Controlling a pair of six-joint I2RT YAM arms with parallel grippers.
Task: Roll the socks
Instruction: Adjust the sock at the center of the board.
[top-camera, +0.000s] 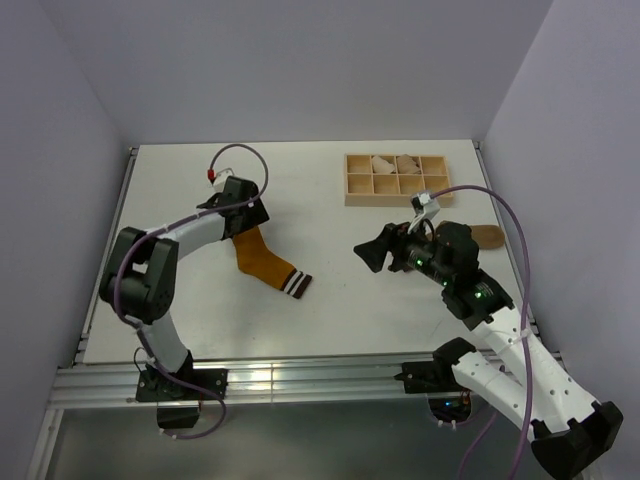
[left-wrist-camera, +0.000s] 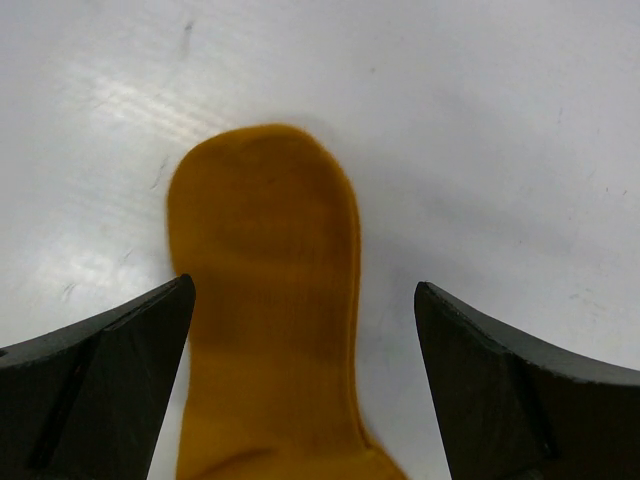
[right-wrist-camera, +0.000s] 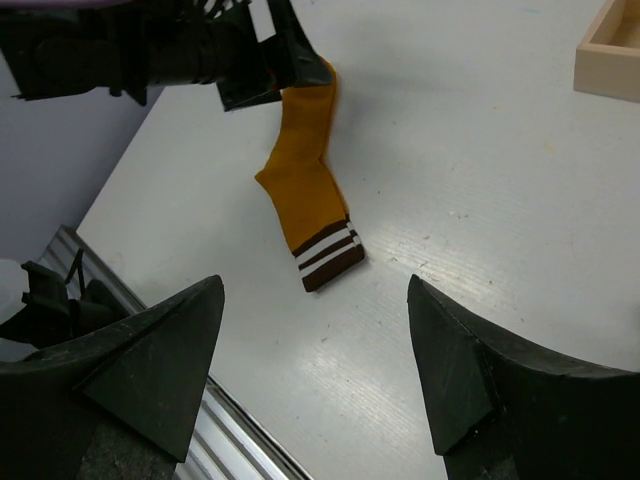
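Both grippers are opened wide, nothing is held. Right of centre, the right gripper (top-camera: 372, 252) is hung above the table (top-camera: 330, 320). Left of centre, the mustard sock (top-camera: 266, 262) is laid flat, toe bracketed by the left gripper (top-camera: 248, 214). Far right, the tan sock (top-camera: 489, 236) is only partly seen.

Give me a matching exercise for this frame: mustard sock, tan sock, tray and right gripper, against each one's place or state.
Column one
1 mustard sock
2 tan sock
3 tray
4 right gripper

Column two
A at the far side of the table, pale bundles inside
B open, holding nothing
C lying flat, toe inside the open left gripper
D near the right edge, partly hidden behind the right arm

Pairs: 1-C, 2-D, 3-A, 4-B
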